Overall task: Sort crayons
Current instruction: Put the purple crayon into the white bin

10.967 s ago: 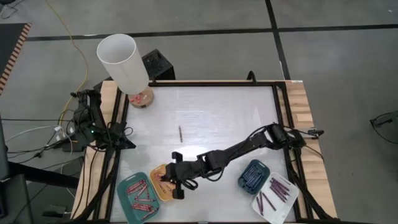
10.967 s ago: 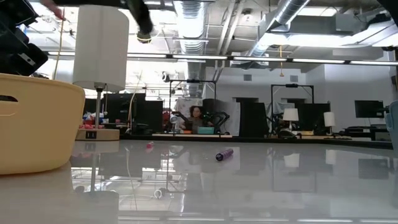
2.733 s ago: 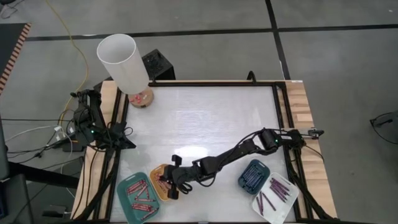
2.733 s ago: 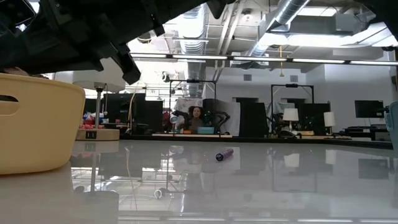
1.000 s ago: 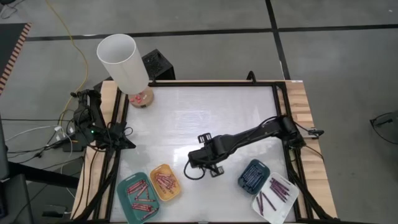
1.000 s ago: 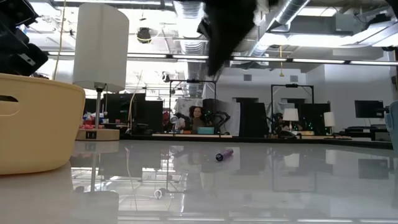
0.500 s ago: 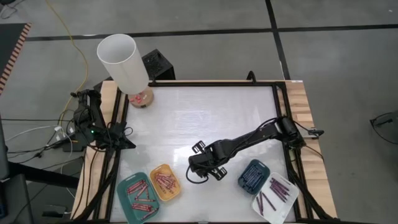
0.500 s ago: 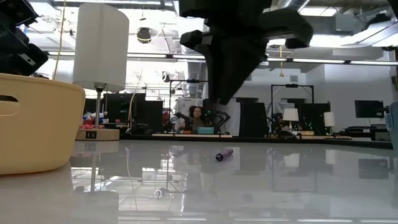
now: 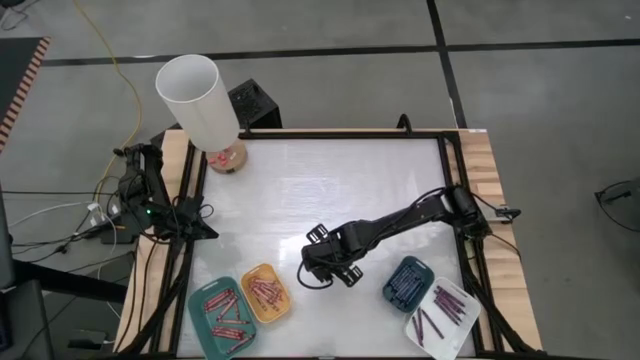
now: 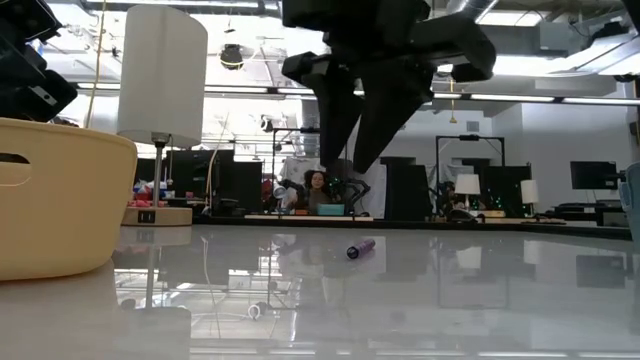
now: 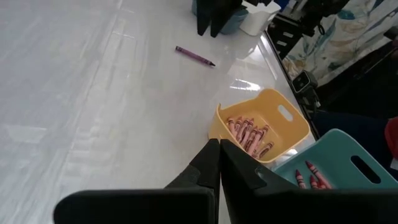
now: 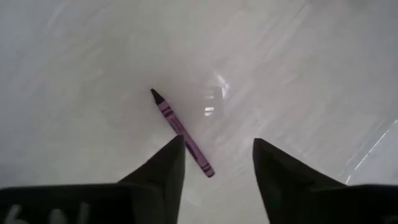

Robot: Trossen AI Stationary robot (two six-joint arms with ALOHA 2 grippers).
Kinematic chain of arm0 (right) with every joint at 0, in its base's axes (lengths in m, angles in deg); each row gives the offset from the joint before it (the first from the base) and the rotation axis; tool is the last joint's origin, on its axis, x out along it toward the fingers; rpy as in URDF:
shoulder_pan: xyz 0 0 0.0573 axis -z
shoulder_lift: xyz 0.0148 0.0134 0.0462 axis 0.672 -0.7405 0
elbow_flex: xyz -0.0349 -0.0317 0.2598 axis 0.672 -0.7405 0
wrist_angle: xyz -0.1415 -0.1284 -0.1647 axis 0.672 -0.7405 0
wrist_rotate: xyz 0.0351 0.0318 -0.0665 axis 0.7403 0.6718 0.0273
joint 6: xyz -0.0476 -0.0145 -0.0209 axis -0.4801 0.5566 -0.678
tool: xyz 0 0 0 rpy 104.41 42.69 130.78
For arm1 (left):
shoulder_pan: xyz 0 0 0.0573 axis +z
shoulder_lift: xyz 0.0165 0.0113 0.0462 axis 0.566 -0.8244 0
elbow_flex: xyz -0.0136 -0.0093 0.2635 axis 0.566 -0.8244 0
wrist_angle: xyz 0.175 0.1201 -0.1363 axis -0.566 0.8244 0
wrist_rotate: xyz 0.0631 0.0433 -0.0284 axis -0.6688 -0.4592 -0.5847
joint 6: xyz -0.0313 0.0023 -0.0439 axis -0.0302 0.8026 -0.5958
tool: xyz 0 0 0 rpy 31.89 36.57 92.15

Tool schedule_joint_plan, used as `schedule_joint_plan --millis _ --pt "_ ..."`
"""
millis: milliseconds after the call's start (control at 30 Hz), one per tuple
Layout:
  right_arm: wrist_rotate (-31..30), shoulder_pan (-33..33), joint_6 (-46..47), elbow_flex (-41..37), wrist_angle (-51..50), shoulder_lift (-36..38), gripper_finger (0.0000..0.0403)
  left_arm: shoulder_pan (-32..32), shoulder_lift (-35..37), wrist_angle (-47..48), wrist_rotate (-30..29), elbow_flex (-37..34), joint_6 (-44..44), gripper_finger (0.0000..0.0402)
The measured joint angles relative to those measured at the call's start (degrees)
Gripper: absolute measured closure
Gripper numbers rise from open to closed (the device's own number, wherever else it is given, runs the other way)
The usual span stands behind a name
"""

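One purple crayon point(image 12: 183, 132) lies flat on the white table point(image 9: 330, 180); it also shows in the low view point(image 10: 360, 247) and the left wrist view point(image 11: 194, 56). My right gripper point(image 12: 217, 155) hangs open above it, pointing steeply down, clear of the table point(image 10: 345, 168); in the high view the gripper point(image 9: 322, 268) covers it. At the near edge stand a teal tray point(image 9: 222, 318) with red crayons, a yellow tray point(image 9: 265, 293) with pink ones, a dark-blue tray point(image 9: 407, 283) and a white tray point(image 9: 440, 318) with purple ones. My left gripper point(image 11: 219, 149) waits shut at the table's left edge.
A white-shaded lamp point(image 9: 200, 105) stands at the far left corner. Black frame rails point(image 9: 455, 190) run along the table's sides. The yellow tray's wall point(image 10: 55, 195) fills the low view's left. The table's middle and far part lie bare.
My right gripper has sunk a little toward the purple crayon, rolled about its own axis, and opened: its fingers were together before and now stand apart. The crayon has not moved.
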Motion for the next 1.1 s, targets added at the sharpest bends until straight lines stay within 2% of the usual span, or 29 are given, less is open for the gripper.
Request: schedule_joint_plan --millis 200,500,1100 --pt "0.0 0.68 -0.75 -1.49 0.7 0.01 0.0195 -0.01 0.0 0.0 0.0 0.0 0.0 0.0402" --pt "-0.03 0.85 -2.08 -8.29 3.53 -0.07 0.0197 0.0 0.0 0.0 0.01 0.0 0.0 0.0401" --pt "1.55 2.19 -2.03 -8.2 8.61 -0.04 0.0197 -0.01 0.0 0.0 0.0 0.0 0.0 0.0401"
